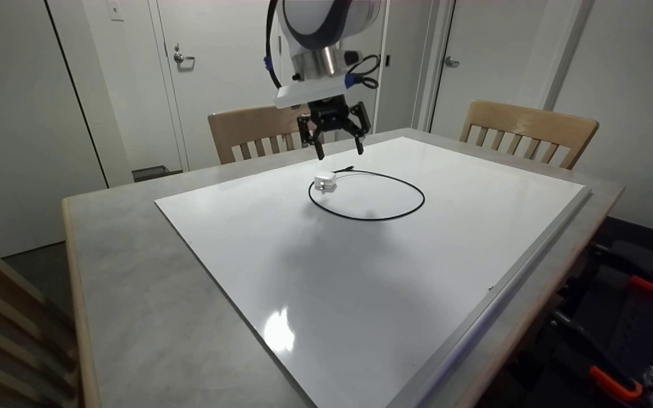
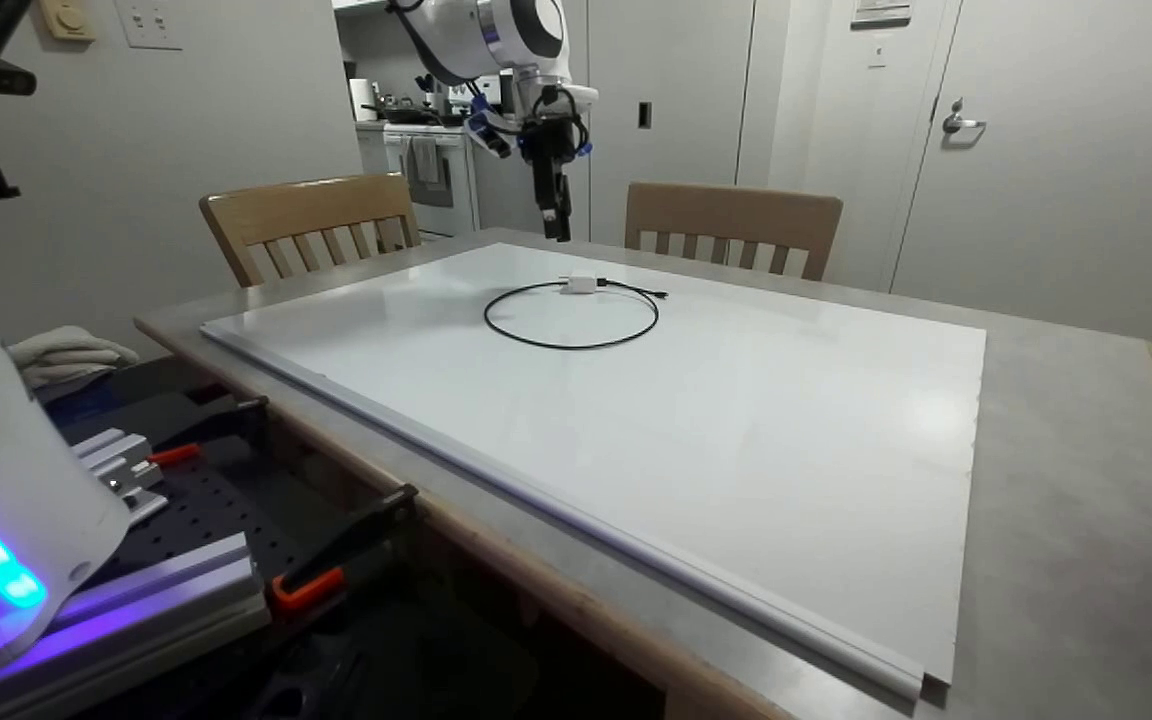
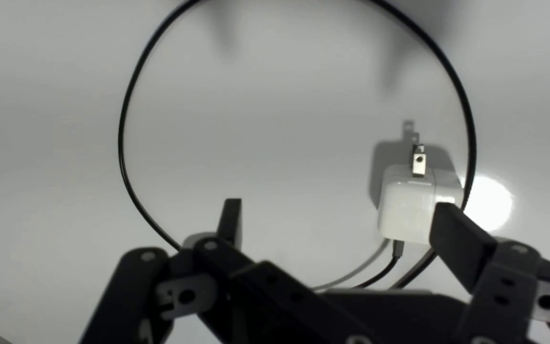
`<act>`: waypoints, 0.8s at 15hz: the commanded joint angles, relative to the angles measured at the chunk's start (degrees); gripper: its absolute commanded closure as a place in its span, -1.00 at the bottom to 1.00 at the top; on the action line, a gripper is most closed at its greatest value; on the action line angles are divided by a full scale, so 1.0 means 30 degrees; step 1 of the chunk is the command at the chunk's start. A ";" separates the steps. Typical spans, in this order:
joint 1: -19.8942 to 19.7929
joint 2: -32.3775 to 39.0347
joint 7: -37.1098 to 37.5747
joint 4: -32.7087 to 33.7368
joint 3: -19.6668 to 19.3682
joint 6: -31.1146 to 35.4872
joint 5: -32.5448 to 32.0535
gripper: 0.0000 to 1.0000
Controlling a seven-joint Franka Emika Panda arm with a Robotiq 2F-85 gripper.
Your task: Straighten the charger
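The charger's black cable (image 1: pixel 372 219) lies in a wide loop on the white board in both exterior views. A white power adapter (image 2: pixel 581 285) sits at the loop's edge. In the wrist view the adapter's metal prongs (image 3: pixel 418 162) stick out, and a dark plug (image 3: pixel 397 248) enters its opposite side. The cable (image 3: pixel 122 138) curves round to both sides there; part of it is hidden behind my gripper. Above the board, apart from cable and adapter, hangs my gripper (image 1: pixel 340 152), pointing down with jaws wide apart and nothing between them. Its right finger (image 3: pixel 461 243) overlaps the adapter in view.
The white board (image 1: pixel 236 226) lies on a grey table (image 1: pixel 128 272), with a raised rail (image 2: pixel 556 510) along one edge. Wooden chairs (image 2: pixel 733 215) stand around the table. Orange-handled clamps (image 2: pixel 306 590) and the robot's base (image 2: pixel 6 480) are at the table's side.
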 commanded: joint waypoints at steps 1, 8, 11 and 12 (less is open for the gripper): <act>0.0489 0.0213 0.1304 -0.0564 -0.0721 0.1966 -0.0734 -1.00; 0.0469 0.1263 0.2788 -0.0738 -0.1182 0.5872 -0.0580 -1.00; 0.0115 0.1223 0.1849 -0.1641 -0.0943 0.8839 -0.0332 -1.00; -0.0028 0.1126 0.1478 -0.2097 -0.0802 1.0081 -0.0152 -1.00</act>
